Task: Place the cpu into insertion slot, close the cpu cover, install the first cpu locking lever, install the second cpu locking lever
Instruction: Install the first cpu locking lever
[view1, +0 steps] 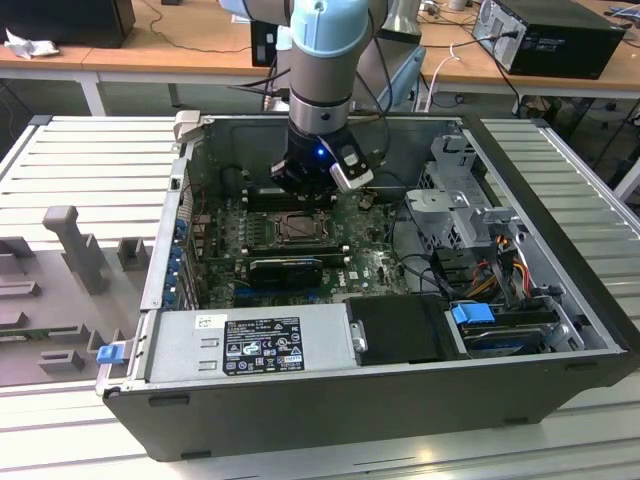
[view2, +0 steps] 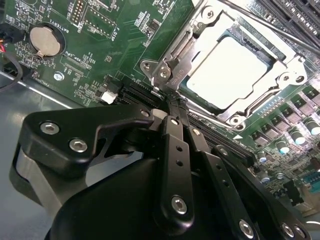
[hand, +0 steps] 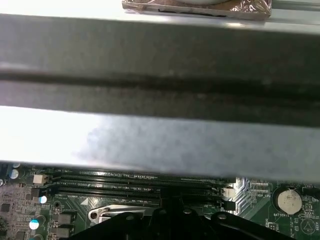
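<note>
The cpu (view2: 232, 70) lies flat in the insertion slot (view1: 297, 228), its pale silvery face showing through the window of the cpu cover (view2: 182, 57), which is folded down over it. My gripper (view2: 172, 100) is shut, its black fingers pressed together with nothing visible between them, their tips right at the socket's corner by the cover's hinge end. A thin metal lever rod (view2: 265, 22) runs along the socket's opposite side. In the exterior view the gripper (view1: 303, 195) hangs low inside the case, just behind the socket.
The open computer case (view1: 560, 330) surrounds the green motherboard (view2: 110, 35). Long black memory slots (hand: 135, 182) run beside the socket, and a coin battery (view2: 42, 40) is nearby. Drive cage and cables (view1: 480, 230) fill the exterior view's right; the power supply (view1: 260, 345) sits in front.
</note>
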